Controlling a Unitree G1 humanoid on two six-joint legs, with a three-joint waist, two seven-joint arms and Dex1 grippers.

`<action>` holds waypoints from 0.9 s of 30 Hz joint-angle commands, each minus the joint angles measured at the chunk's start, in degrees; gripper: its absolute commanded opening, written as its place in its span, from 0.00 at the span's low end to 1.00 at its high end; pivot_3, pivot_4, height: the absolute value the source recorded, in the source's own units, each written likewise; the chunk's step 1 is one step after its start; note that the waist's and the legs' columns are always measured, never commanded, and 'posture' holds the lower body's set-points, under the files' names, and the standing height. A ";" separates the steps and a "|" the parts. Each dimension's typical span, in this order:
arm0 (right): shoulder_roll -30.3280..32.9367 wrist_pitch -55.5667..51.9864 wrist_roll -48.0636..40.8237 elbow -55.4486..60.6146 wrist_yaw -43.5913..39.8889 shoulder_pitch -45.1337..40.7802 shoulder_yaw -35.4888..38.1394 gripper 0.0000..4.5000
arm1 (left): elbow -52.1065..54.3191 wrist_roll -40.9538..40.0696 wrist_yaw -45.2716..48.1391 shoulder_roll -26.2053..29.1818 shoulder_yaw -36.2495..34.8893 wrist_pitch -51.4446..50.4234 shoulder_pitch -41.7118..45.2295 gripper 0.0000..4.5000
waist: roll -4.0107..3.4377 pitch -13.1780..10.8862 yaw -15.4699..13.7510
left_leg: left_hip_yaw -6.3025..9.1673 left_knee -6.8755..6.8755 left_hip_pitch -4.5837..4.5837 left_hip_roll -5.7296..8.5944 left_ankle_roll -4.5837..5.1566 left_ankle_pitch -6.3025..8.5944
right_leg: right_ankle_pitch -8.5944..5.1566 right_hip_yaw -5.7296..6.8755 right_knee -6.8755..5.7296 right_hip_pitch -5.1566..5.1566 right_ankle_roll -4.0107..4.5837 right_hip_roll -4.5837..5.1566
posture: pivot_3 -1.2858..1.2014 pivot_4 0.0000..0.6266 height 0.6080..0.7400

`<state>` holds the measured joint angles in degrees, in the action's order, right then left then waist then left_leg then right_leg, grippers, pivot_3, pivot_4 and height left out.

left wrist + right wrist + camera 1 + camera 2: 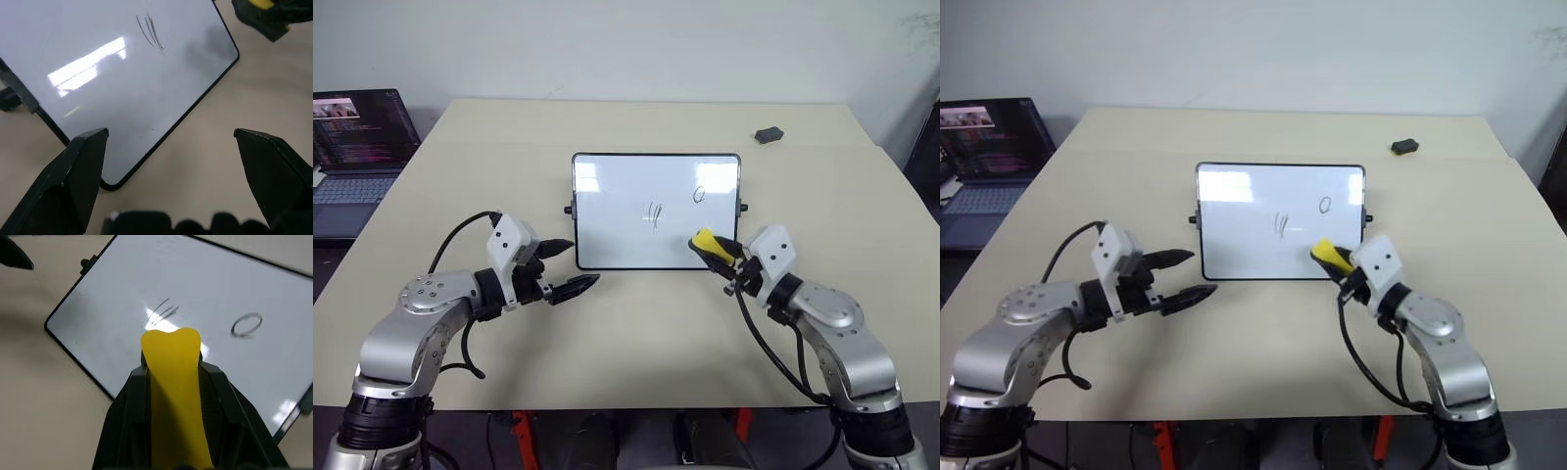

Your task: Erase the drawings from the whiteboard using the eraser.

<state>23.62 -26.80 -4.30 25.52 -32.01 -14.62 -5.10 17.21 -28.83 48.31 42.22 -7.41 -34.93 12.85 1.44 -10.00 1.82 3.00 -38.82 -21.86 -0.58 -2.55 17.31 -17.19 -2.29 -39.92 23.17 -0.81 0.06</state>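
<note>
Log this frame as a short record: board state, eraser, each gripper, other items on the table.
whiteboard: propped up on the table, marks remain
drawings: stroke group, oval loop
eraser: held over the board's near right corner
right gripper: shut on eraser
left gripper: open, holding nothing, at the board's near left corner
other: laptop, small dark lump
</note>
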 commanded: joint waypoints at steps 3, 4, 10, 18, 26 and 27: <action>-0.48 3.95 4.52 -5.72 2.33 -7.60 -3.43 0.22 | -0.52 0.47 0.62 -0.35 1.57 1.32 3.19 1.00 | 0.00 0.00 0.04 | -0.02 0.00 -0.01 0.00 0.00 0.00 | 0.00 -0.02 0.01 0.01 0.00 0.00 | 0.52 0.24 1.00; -1.02 4.10 4.94 -6.91 2.73 -8.99 -4.01 0.22 | -0.90 0.59 0.78 -0.27 1.67 1.53 3.46 1.00 | 0.00 0.00 0.10 | -0.02 0.01 -0.01 -0.01 0.00 0.00 | 0.00 -0.01 0.01 0.02 0.00 0.00 | 0.52 0.24 1.00; -6.26 6.78 8.89 -16.54 6.50 -17.39 -7.90 0.22 | -3.13 1.76 1.49 -0.30 2.26 3.25 4.86 1.00 | 0.00 0.00 0.13 | -0.04 0.01 -0.02 -0.03 0.00 0.00 | 0.00 -0.02 0.01 0.05 0.01 -0.02 | 0.52 0.24 1.00; -10.36 13.69 13.38 -33.91 9.96 -24.57 -10.54 0.22 | -3.72 2.29 2.30 -1.44 3.19 5.00 6.06 1.00 | 0.00 0.00 0.02 | -0.05 0.00 -0.04 -0.02 0.00 0.00 | 0.01 -0.01 0.02 0.05 0.02 0.01 | 0.52 0.24 1.00; -7.01 10.58 12.83 -34.29 0.85 -16.49 -14.41 0.22 | -5.18 3.59 1.59 -3.09 3.70 6.62 7.88 1.00 | 0.13 0.18 0.04 | -0.05 -0.02 0.06 -0.03 0.01 0.00 | 0.01 -0.02 -0.05 -0.02 0.02 0.01 | 0.52 0.24 1.00; -6.19 10.36 13.24 -33.51 -0.42 -15.63 -15.20 0.22 | -5.30 3.69 1.60 -3.19 3.69 6.75 7.90 1.00 | 0.13 0.18 0.05 | -0.05 -0.02 0.10 -0.03 0.01 -0.01 | 0.01 -0.03 -0.07 -0.05 0.02 0.01 | 0.52 0.24 1.00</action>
<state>15.69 -13.23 7.80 -6.44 -30.32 -32.08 -19.07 11.21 -25.40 50.05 39.08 -3.55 -29.49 20.04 1.58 -9.82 1.86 2.94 -38.86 -21.72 -0.59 -2.53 17.30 -17.16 -2.33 -40.00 23.08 -0.80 0.07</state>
